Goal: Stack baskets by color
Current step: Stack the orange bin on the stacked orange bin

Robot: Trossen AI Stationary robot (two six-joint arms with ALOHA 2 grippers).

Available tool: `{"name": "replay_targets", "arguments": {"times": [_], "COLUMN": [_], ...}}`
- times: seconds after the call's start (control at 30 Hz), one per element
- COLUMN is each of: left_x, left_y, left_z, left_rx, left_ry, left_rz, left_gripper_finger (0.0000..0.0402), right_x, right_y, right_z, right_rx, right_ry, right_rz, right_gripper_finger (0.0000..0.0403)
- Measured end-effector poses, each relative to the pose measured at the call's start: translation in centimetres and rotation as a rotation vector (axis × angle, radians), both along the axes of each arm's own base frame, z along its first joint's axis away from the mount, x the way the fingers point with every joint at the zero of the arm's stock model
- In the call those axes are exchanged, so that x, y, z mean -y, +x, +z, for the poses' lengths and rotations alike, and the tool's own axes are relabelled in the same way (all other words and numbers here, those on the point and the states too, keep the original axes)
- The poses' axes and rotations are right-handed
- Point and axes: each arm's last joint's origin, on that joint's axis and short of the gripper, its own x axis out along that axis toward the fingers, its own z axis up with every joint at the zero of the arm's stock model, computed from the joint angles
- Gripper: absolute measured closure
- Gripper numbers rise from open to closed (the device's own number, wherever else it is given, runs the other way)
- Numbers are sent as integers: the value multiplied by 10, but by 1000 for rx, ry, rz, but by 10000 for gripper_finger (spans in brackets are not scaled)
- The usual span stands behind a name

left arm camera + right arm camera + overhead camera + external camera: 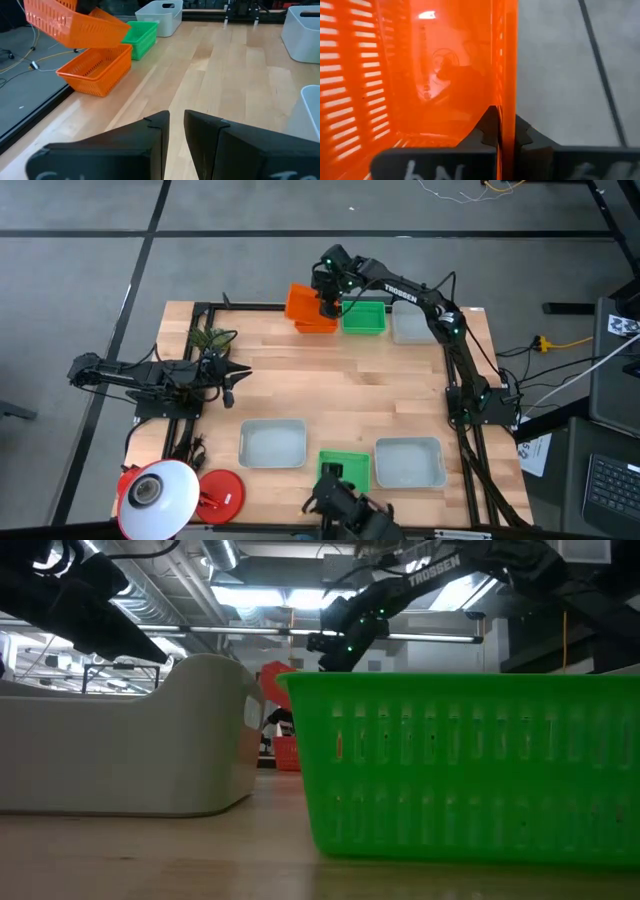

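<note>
Green basket (470, 765) up front, grey basket (130, 740) beside, lamp (160, 495) nr edge.

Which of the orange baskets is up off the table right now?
The tilted orange basket, pinched at its wall by the right gripper. The other orange basket sits flat on the table under it.

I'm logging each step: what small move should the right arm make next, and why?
Probably lower it: the right claw grips a tilted orange basket by its wall, hanging above a second orange basket on the table.
</note>
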Motion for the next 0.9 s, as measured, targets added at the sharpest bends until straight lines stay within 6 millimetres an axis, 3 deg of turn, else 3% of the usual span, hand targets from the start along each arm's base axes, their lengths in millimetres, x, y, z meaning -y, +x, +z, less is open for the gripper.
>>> {"name": "replay_targets", "arguments": {"times": [0.33,0.9], "left_x": [0,0], "left_y": [0,0], "left_z": [0,0], "left_rx": [-2,-2], "left_ry": [0,0], "left_rz": [0,0], "left_gripper_finger": [350,350], "right_x": [25,29], "right_y": [-32,-32], "right_z": [-8,-16], "right_rx": [-65,-93], "right_ry": [112,69], "right_rz": [-23,52], "right_gripper_finger": [403,403]}}
